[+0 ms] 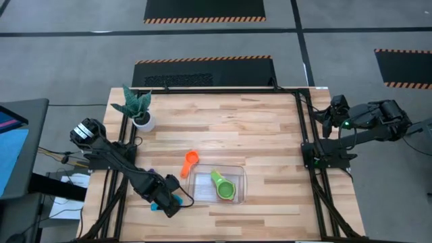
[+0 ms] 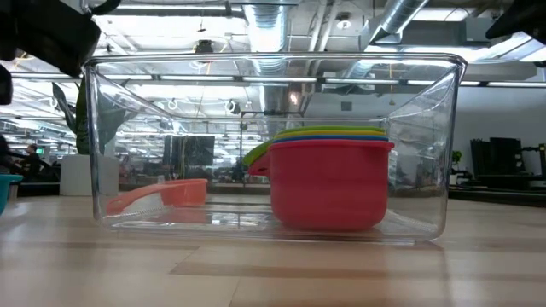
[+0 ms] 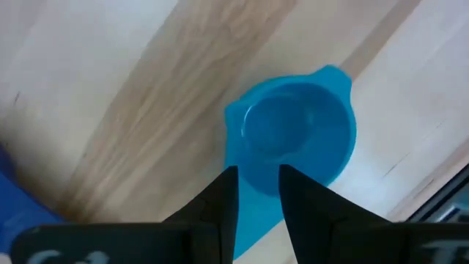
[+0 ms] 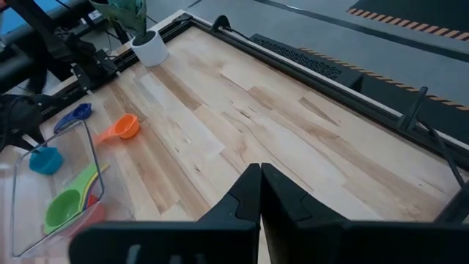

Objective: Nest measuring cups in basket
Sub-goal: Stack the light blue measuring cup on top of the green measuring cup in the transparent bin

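From above, the left gripper (image 1: 167, 204) sits low at the table's near-left edge, just left of the clear basket (image 1: 237, 171), with a light blue measuring cup (image 1: 159, 204) showing as a sliver of colour beneath it. Only the left wrist view makes this plain: the two dark fingers (image 3: 220, 202) stand partly open above the flat handle of the light blue measuring cup (image 3: 297, 139), whose bowl faces the camera over bare wood. The high view shows a green cup (image 1: 223, 187) lying in the basket and an orange cup (image 1: 190, 162) on the table just outside its far-left corner. The low view adds what the overhead hides: inside the basket (image 2: 444, 153) a red cup (image 2: 331, 183) carries yellow and green rims stacked within it, and the orange cup (image 2: 162, 194) is seen through the clear wall behind. The right wrist view shows a navy cup (image 4: 73, 116) on the table near the left arm, past the orange cup (image 4: 121, 128). The right gripper (image 1: 329, 115) rests off the table's far-right corner, and its own view shows its fingers (image 4: 249, 194) pressed together, holding nothing. A white plant pot (image 1: 143, 121) stands at the far-left corner.
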